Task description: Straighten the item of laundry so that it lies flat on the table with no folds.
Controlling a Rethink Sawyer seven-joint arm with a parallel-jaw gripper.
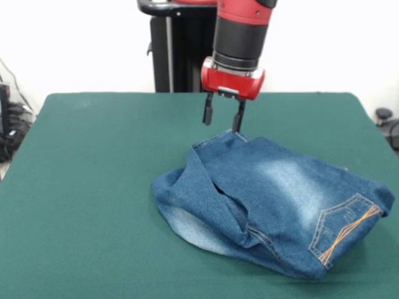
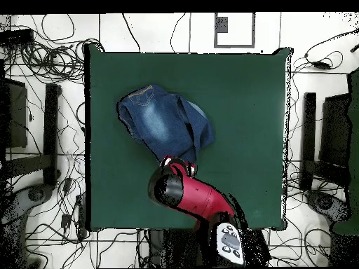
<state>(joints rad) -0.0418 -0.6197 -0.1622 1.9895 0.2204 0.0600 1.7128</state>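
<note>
The blue denim jeans (image 1: 274, 199) lie bunched and folded over on the right half of the green table (image 1: 93, 187). An orange-embroidered back pocket (image 1: 343, 230) shows at the right front. A fold runs across the left part. My gripper (image 1: 222, 121) hangs just above the jeans' far edge, fingers apart with nothing between them. One fingertip (image 1: 237, 128) is at a raised corner of the denim. In the overhead view the jeans (image 2: 165, 122) lie on the table's (image 2: 245, 105) left side, and the gripper (image 2: 179, 165) sits at their lower edge, mostly hidden under the red arm.
The black pedestal (image 1: 174, 50) stands behind the table's far edge. Cables (image 2: 42, 42) and dark equipment (image 2: 329, 133) lie on the floor around the table. Bare green cloth spreads left of the jeans in the front view.
</note>
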